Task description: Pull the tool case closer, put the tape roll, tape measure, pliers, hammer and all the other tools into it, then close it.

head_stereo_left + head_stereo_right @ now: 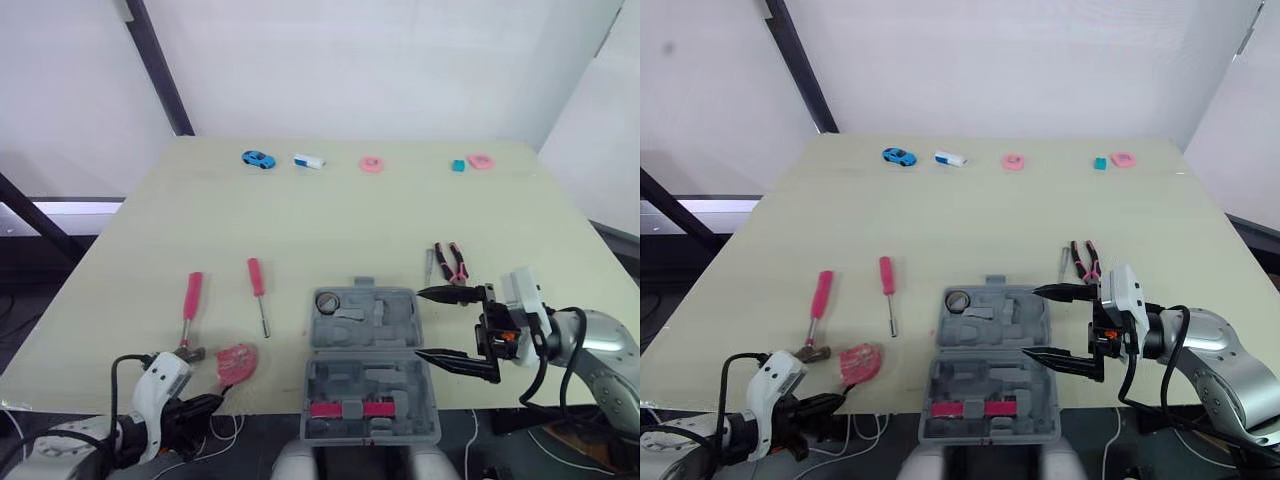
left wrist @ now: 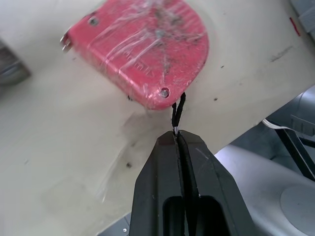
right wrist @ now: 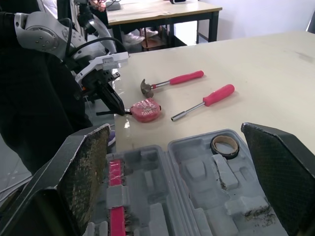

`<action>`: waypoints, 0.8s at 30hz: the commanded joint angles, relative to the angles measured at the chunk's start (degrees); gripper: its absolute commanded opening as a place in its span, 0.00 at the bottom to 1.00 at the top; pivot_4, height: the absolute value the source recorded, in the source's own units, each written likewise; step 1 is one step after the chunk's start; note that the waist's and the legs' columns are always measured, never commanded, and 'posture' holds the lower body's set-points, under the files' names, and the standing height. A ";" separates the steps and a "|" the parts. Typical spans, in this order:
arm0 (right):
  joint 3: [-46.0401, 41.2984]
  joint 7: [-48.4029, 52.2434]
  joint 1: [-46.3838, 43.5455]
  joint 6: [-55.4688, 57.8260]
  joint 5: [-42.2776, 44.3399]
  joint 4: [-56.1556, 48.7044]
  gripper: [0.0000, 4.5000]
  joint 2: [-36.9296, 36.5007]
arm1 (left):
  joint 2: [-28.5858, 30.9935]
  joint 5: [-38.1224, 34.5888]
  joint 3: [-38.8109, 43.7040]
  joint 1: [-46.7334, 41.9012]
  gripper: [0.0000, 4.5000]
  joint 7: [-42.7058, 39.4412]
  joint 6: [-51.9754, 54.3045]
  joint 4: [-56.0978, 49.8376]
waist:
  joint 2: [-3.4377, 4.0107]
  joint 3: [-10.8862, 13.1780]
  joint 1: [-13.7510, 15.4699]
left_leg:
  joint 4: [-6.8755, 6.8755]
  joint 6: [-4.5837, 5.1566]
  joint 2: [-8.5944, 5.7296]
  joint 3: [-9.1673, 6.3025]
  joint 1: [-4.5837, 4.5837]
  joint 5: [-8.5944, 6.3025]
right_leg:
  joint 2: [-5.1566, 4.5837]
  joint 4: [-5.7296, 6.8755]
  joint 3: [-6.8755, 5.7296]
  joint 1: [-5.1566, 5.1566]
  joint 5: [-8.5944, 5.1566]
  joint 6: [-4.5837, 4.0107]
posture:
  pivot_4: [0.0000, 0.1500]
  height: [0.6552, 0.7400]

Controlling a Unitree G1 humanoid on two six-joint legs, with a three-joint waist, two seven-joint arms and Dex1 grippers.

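Observation:
The grey tool case (image 1: 365, 360) lies open at the table's near edge, with the tape roll (image 1: 328, 300) in its far half and a pink tool (image 1: 350, 408) in its near half. My right gripper (image 1: 440, 325) is open just right of the case, and its fingers (image 3: 83, 172) frame the case. The pink pliers (image 1: 455, 262) lie beyond it. The red tape measure (image 1: 237, 362) rests left of the case. My left gripper (image 2: 178, 135) is shut on its thin black strap at the table edge. The pink-handled hammer (image 1: 190, 310) lies further left, and the screwdriver beyond the tape measure.
A small grey driver (image 1: 430, 262) lies beside the pliers. Along the far edge sit a blue toy car (image 1: 258, 158), a white item (image 1: 309, 161), a pink ring (image 1: 371, 164), a teal block (image 1: 458, 166) and another pink piece (image 1: 481, 161).

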 commanded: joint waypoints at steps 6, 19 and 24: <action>-0.87 1.43 -0.55 -1.23 0.07 -0.10 1.00 -0.49 | -1.22 -0.38 5.12 1.08 0.07 -2.21 -5.65 1.78 | -0.01 0.00 -0.02 | 0.00 0.00 0.00 0.01 0.00 0.00 | 0.00 0.00 -0.01 0.00 0.00 0.00 | 1.00 1.00; -1.87 2.34 -0.22 -2.40 -0.50 0.53 1.00 -0.80 | 7.78 -3.46 8.87 -8.31 0.97 -27.24 -21.37 16.59 | 0.02 0.02 0.66 | 0.01 -0.01 -0.01 0.10 -0.02 0.00 | -0.05 -0.03 -0.14 -0.04 -0.01 -0.01 | 1.00 1.00; -2.09 1.75 -0.10 -2.50 -0.67 0.01 1.00 -0.91 | 11.94 0.67 -0.39 -22.33 0.97 -39.48 -29.23 28.26 | 0.03 0.03 0.90 | 0.01 0.00 -0.01 0.25 -0.06 0.00 | -0.04 -0.04 -0.07 -0.03 0.00 -0.01 | 1.00 1.00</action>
